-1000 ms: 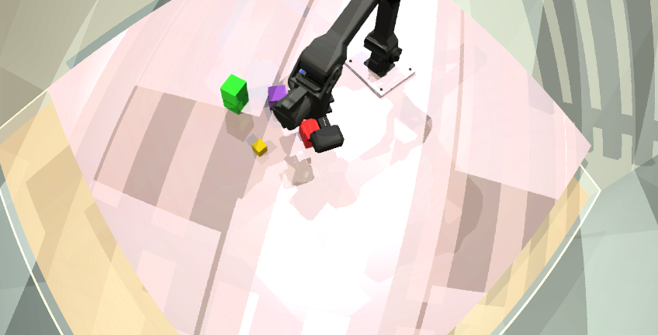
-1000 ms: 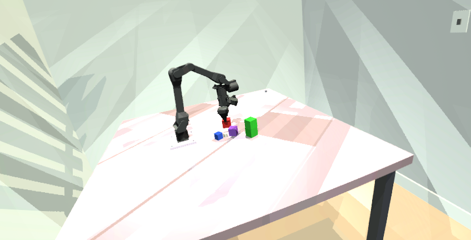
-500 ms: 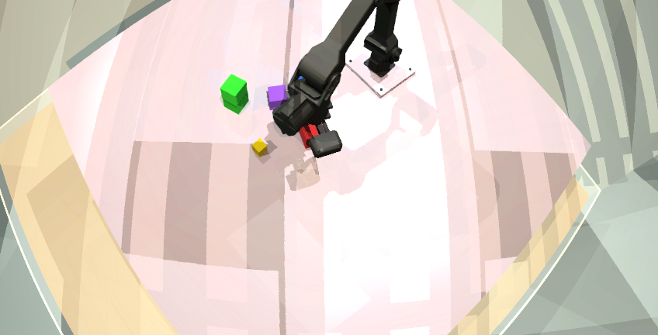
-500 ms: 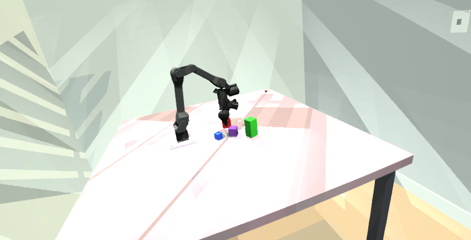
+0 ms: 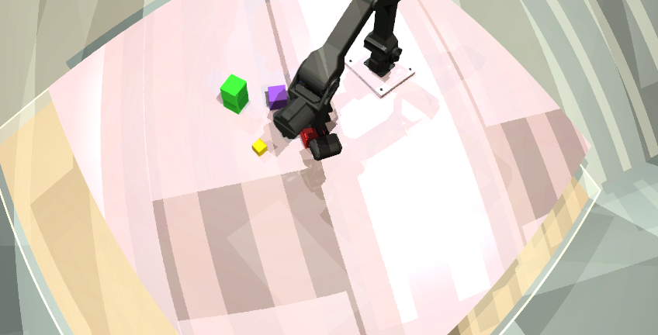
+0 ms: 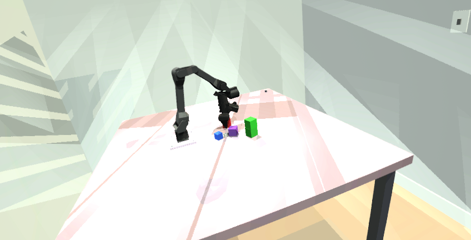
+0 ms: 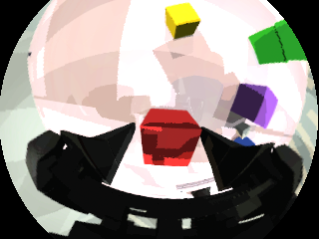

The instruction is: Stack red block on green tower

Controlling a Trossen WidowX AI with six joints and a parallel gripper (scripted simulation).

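The red block (image 5: 307, 137) (image 6: 228, 123) (image 7: 169, 138) is on the table, partly hidden by the arm in the top and exterior views. My gripper (image 7: 167, 127) is open and low over it. In the wrist view the red block lies between the two fingertips, with a gap at the left finger and its right edge close to the right finger; it is not gripped. The green tower (image 5: 234, 94) (image 6: 250, 127) (image 7: 279, 44) is two green blocks, stacked and upright, to the left of the gripper in the top view.
A purple block (image 5: 277, 97) (image 6: 233, 130) (image 7: 253, 104) stands between the green tower and the arm. A small yellow block (image 5: 259, 146) (image 7: 182, 20) lies beyond the red one. A blue block (image 6: 218, 135) (image 7: 244, 142) and a small pale object (image 6: 225, 134) are near the purple block.
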